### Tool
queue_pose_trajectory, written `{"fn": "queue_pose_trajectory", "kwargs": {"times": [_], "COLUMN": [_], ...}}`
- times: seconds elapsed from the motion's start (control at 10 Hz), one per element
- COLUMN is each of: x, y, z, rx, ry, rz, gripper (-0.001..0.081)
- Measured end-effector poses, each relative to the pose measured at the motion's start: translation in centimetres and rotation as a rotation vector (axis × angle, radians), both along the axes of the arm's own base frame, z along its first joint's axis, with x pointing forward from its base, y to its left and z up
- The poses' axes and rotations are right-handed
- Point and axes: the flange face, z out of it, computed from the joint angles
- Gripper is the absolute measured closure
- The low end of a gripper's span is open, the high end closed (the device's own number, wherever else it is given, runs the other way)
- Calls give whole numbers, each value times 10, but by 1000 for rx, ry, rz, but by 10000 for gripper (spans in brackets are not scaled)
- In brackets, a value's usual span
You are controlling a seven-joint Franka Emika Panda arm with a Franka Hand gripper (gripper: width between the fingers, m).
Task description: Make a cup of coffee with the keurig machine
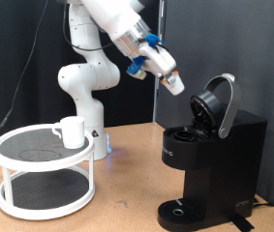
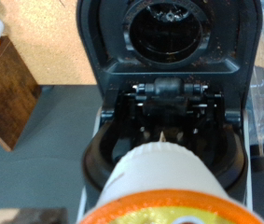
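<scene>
1. The hand (image 1: 175, 83) is hanging in the air above and to the exterior view's left of the keurig machine (image 1: 214, 164), tilted down toward the machine's open top.
2. The hand is pinching a small white pod (image 1: 176, 84) at its tip; in the wrist view the pod (image 2: 159, 182) is filling the near foreground, white-walled with an orange-and-yellow near rim.
3. The pod is not touching the machine; it is hovering just beside the raised lid (image 1: 217, 101).
4. The lid is standing hinged up and back, exposing the brew chamber; in the wrist view the round hollow in the lid's underside and the dark hinge parts beneath it are lying straight ahead of the pod.
5. The machine is sitting on the wooden table (image 1: 127, 193) at the exterior view's right, its drip base (image 1: 180, 211) carrying nothing.
6. The cup (image 1: 72, 131) is standing upright on the top tier of a white two-tier round rack (image 1: 45, 174) at the exterior view's left, well apart from the machine.
7. The robot's white base (image 1: 83, 92) is rising behind the rack.
</scene>
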Motion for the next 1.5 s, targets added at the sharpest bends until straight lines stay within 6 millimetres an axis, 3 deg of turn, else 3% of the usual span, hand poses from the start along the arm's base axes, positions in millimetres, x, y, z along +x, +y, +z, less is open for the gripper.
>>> {"fn": "queue_pose_trajectory", "kwargs": {"times": [0.7, 1.5], "x": [-4, 5], "y": [41, 37], "z": [-51, -83], "rx": [-89, -111], "ry": [8, 32], "rz": [14, -31], "gripper": [434, 434]}}
